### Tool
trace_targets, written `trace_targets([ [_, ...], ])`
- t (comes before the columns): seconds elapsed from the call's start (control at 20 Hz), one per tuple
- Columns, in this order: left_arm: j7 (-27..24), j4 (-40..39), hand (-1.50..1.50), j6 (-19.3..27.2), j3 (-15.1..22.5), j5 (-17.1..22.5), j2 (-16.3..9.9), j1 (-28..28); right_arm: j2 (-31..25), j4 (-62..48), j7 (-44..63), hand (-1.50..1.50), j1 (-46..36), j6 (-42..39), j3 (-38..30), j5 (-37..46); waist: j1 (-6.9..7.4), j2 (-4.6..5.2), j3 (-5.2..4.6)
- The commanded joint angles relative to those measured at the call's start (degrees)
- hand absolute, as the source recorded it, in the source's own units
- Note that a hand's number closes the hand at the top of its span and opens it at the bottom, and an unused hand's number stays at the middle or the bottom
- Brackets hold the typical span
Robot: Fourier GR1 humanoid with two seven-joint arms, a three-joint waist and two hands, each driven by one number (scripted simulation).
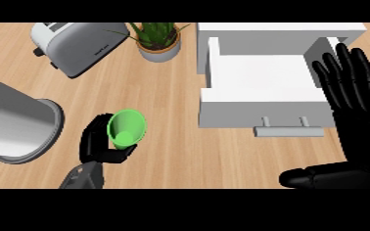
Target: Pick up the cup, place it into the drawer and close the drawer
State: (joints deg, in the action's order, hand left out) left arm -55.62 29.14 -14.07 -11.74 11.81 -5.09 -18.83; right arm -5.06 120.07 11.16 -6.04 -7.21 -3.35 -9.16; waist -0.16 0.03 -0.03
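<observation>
Wooden counter (173, 142): toaster (78, 46), potted plant (157, 41)

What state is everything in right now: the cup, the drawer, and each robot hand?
Green cup: off the counter, tilted, held by the left robot hand.
Drawer: pulled open, nothing visible inside.
Left robot hand: fingers curled round the cup.
Right robot hand: open, fingers straight, beside the drawer's right side.
Toaster: nothing seen in its slots.
Potted plant: upright.
</observation>
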Motion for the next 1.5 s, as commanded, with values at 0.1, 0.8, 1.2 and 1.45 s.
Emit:
trace_targets([
  [0.1,-6.95,1.82,1.5,-0.44,-1.48,0.79,-1.43,1.39,-0.36,-0.77,-2.27,-1.5,0.67,-0.7,-1.31,-0.12,-0.01,0.02,0.0],
  [0.8,8.01,26.17,1.5,1.39,5.74,1.88,1.45,1.95,-1.15,0.94,2.12,-1.5,-0.06,0.09,-1.7,-0.79,0.91,-0.43,0.12],
  [1.2,28.43,48.03,1.5,4.68,9.23,6.48,2.39,2.31,-0.95,-0.68,1.54,-1.5,-0.49,-0.68,-2.04,-2.21,0.65,-0.25,0.07],
  [1.45,32.11,51.1,1.5,13.35,14.72,5.7,4.96,-2.26,-0.16,2.76,2.19,-1.5,0.85,0.49,-1.21,-1.19,0.03,-0.17,0.04],
])
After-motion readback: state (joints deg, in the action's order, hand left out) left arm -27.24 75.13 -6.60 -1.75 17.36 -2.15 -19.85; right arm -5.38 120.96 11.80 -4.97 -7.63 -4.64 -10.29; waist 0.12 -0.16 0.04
